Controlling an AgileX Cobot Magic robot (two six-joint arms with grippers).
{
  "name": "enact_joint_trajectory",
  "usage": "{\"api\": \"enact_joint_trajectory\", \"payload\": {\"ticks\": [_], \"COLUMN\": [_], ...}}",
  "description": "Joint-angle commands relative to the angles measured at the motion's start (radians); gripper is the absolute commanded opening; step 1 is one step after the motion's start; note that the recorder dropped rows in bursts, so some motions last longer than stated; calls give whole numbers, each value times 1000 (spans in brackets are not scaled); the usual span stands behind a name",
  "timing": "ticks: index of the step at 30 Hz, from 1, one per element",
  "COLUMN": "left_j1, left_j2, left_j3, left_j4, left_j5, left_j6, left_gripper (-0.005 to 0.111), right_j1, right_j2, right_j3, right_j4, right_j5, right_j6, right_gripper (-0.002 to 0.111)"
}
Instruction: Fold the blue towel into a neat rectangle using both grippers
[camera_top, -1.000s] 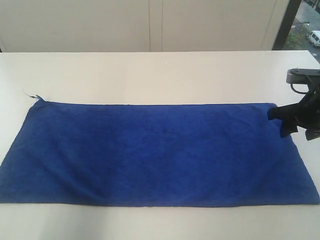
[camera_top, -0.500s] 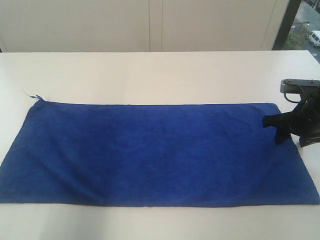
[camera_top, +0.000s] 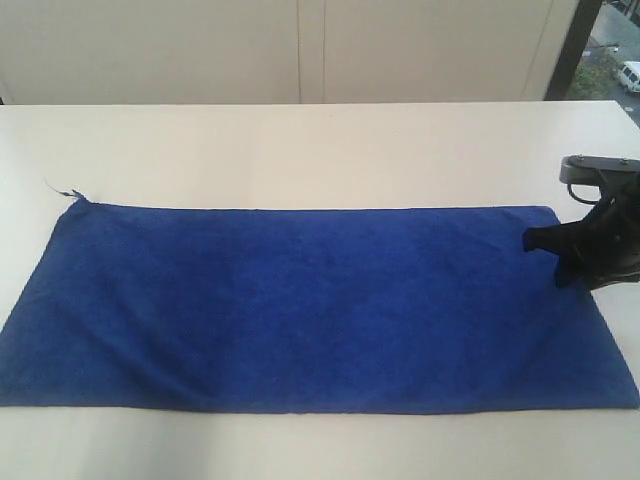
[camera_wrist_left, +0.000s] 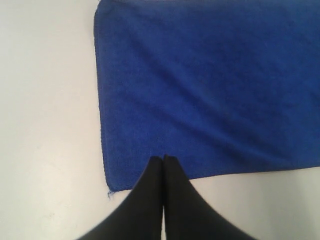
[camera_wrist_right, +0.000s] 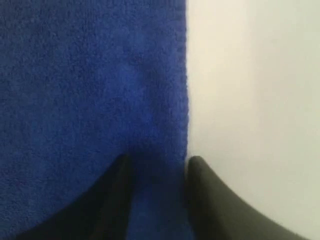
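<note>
Dark blue loose thread: way out at the far-left corner of the cloth, a thin wisp poking onto the bare table (camera_top: 300, 150).
Left gripper (camera_wrist_left: 163, 159): only the left wrist view catches this one; it is out of the exterior shot. The claw is pressed together, two black fingers meeting with no gap and nothing seen between them. The tips sit over the cloth's hem, just beside a corner where a loose thread sticks out. They do not touch the fabric.
Blue towel (camera_top: 310, 305): spread flat and unfolded on the white table, its long side running across from the left edge of the exterior view almost to the right edge. There are a couple of soft creases toward the near-left part, and the rest is smooth and fuzzy.
Right gripper (camera_top: 545, 258): in at the far-right corner of the cloth, its black body leaning in from the right. The claw is apart. In the right wrist view one finger (camera_wrist_right: 115, 190) is over the blue, the other (camera_wrist_right: 210, 200) is over bare table just off the hem, and a strip of the edge runs between them. It is not closed on the cloth.
Wall (camera_top: 300, 50): pale panels behind the table.
Vehicle (camera_top: 630, 75): white, seen outside at the top right.
</note>
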Motion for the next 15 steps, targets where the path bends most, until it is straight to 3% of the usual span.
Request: {"api": "enact_joint_trajectory", "payload": {"ticks": [1, 5, 15], "left_j1": [0, 0, 0], "left_j2": [-6, -6, -6], "left_j3": [4, 4, 4], "left_j4": [-9, -9, -9], "left_j5": [13, 13, 13], "left_j6": [-5, -5, -5], "left_gripper": [0, 0, 0], "right_j1": [-5, -5, -16], "right_j2": [21, 21, -1], "right_j3": [7, 7, -5], "right_j4": [23, 23, 15], "right_j5": [28, 30, 26], "right_j6": [-12, -12, -12], "right_gripper": [17, 0, 0]}}
